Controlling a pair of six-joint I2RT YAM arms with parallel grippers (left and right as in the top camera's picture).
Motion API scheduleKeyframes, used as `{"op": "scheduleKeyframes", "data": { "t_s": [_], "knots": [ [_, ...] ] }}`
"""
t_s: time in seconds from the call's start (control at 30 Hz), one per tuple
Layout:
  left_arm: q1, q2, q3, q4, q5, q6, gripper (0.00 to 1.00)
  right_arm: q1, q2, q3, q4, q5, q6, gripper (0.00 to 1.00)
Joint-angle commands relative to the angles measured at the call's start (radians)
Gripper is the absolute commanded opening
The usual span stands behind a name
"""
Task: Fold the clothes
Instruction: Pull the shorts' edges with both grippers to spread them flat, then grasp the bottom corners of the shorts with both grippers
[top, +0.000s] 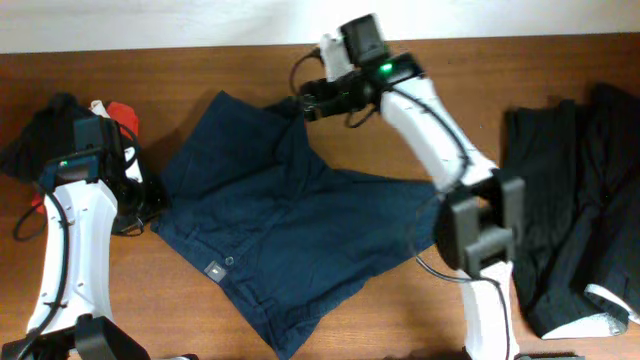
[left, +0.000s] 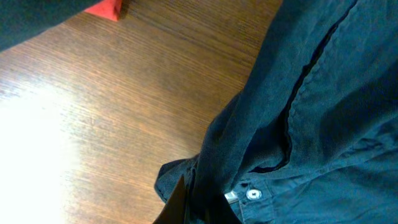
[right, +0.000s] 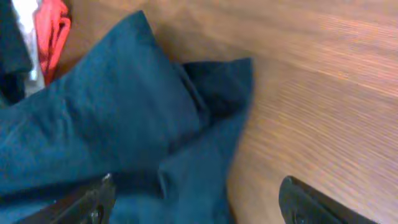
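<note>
Only overhead, black garments (top: 565, 210) beside navy trousers (top: 290, 230), right end effector (right: 196, 202) spread wide, left end effector (top: 140, 208) shut.

- Left arm (top: 60, 240): extends from the near-left base toward the far side, wrist turned right.
- Left gripper (top: 140, 205): held low; one dark finger (left: 177, 202) visible, jaws shut.
- Right arm (top: 440, 140): reaches diagonally to far centre.
- Right gripper (top: 312, 100): points left, fingers (right: 87, 202) spread wide.
</note>
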Motion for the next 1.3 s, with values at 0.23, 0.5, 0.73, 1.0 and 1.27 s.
{"op": "scheduleKeyframes", "data": {
  "t_s": [0.23,0.5,0.73,1.0,1.27],
  "knots": [
    [0.003,-0.008,-0.04,0.024,0.012,0.012,0.02,0.027,0.249,0.005,0.256,-0.103,0.25,0.04],
    [-0.001,-0.008,-0.04,0.217,0.153,0.012,0.02,-0.162,-0.119,0.171,-0.185,0.143,0.119,0.04],
    [-0.138,0.06,-0.041,0.65,0.162,0.013,0.37,-0.195,-0.141,0.096,-0.644,0.706,0.242,0.49],
    [-0.102,0.146,0.044,0.646,0.281,0.005,0.45,-0.379,-0.141,0.09,-0.902,0.566,0.199,0.52],
    [-0.243,0.157,-0.112,0.089,0.375,-0.124,0.54,-0.463,-0.142,0.077,-0.935,0.274,0.066,0.66]
  ]
}}
